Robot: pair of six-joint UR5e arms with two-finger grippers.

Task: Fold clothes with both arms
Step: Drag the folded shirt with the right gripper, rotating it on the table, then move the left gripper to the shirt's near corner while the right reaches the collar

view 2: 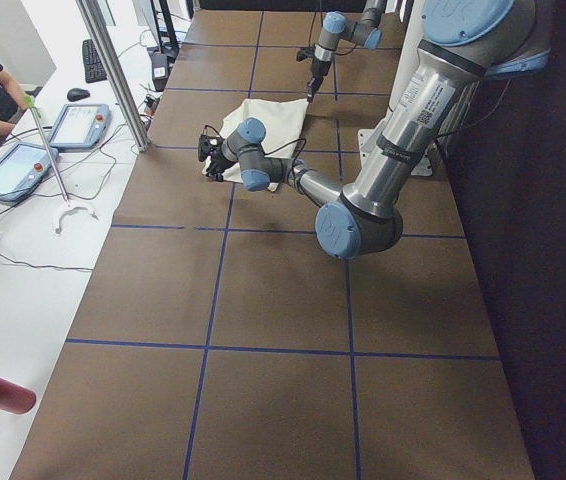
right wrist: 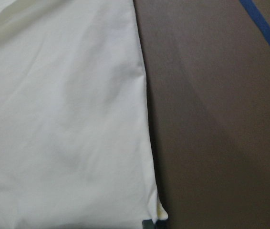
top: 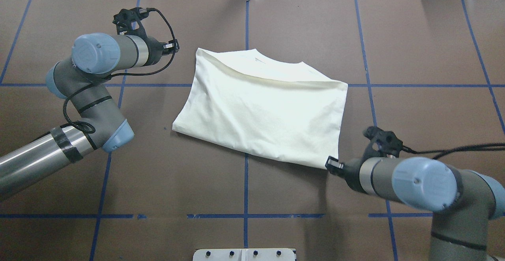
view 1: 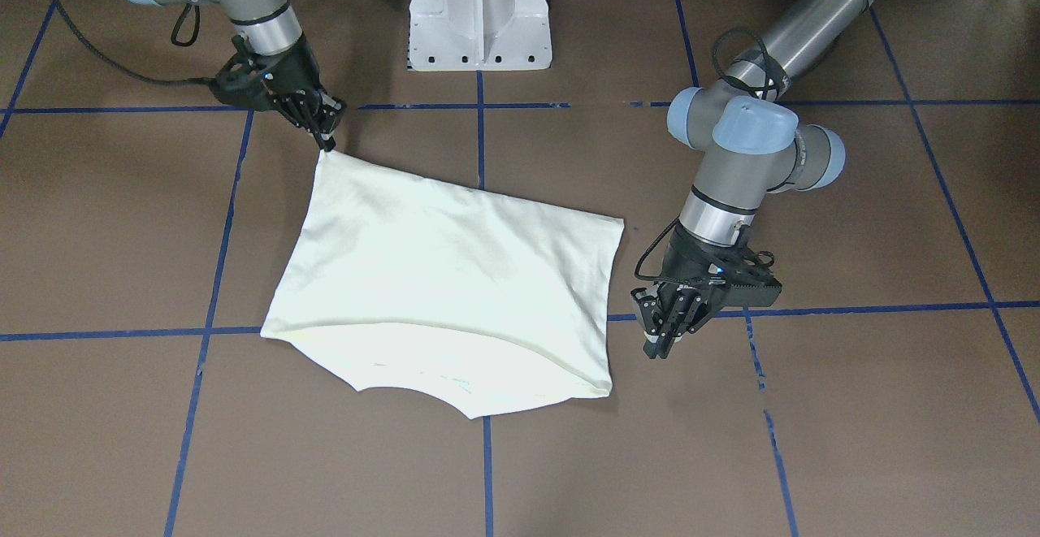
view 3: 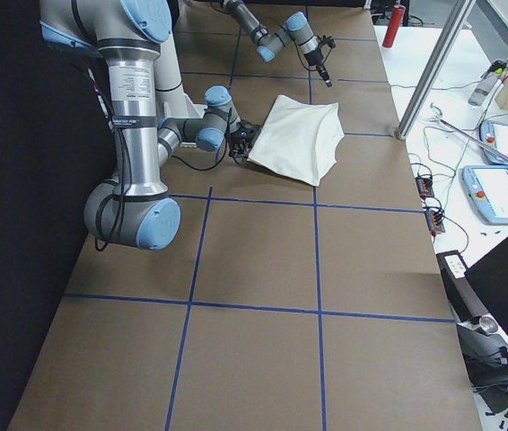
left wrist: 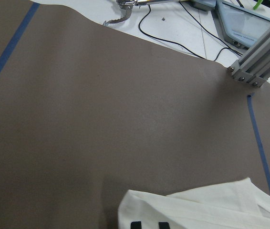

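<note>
Seemingly the right hand (view 1: pixel 327 140), tips barely visible, pinches the T-shirt (view 1: pixel 455 277) corner; the left hand (view 1: pixel 660 348) hangs parted.

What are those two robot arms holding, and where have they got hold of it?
The right gripper pinches the T-shirt by its corner nearest the robot, between its fingers. The left gripper hovers beside the shirt, holding nothing.
</note>
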